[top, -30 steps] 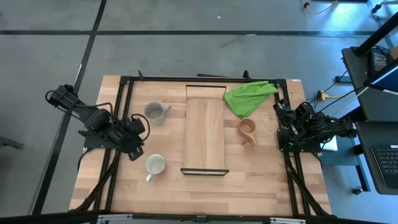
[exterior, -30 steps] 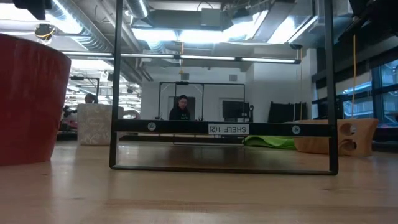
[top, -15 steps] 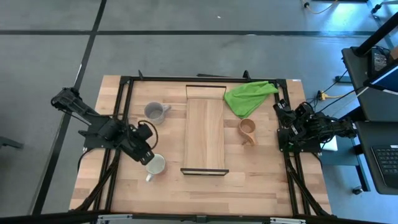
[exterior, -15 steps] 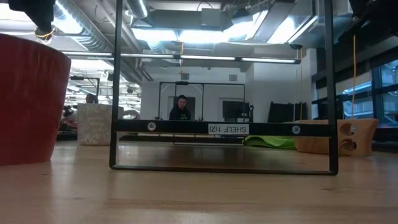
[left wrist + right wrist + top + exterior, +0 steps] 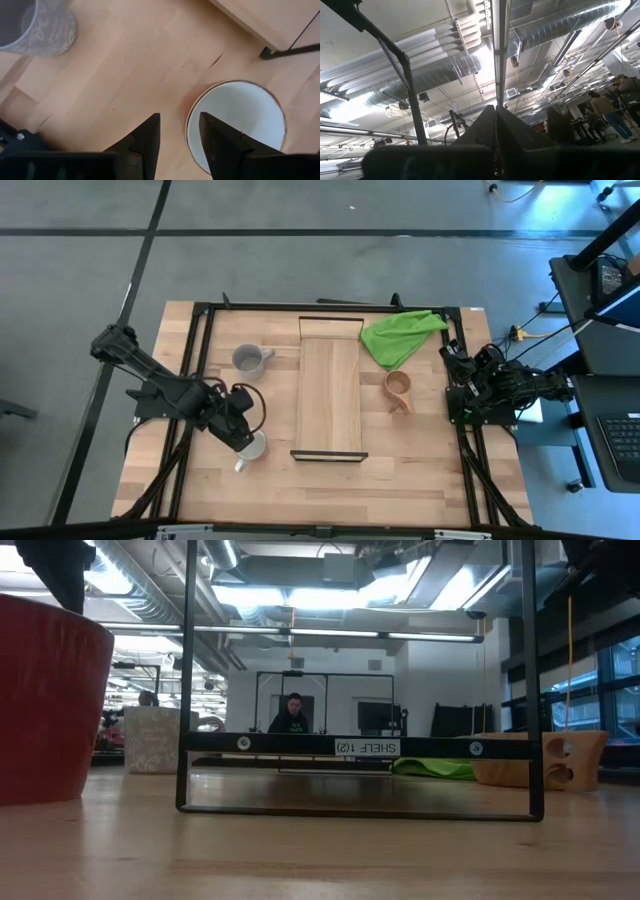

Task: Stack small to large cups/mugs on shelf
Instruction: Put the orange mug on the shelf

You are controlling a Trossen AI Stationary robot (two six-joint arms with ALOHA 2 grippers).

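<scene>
While our left gripper (image 5: 179,131) hovers, jaws apart, astride the near rim of the red white-lined ceramic mug (image 5: 235,125), we risk tipping it.

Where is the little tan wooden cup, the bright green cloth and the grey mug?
small tan wooden cup (image 5: 398,388), high view, on its open bowl.
bright green cloth (image 5: 398,335), high view, on the middle of its crumpled fabric.
grey mug (image 5: 248,360), high view, on its open mouth.
</scene>
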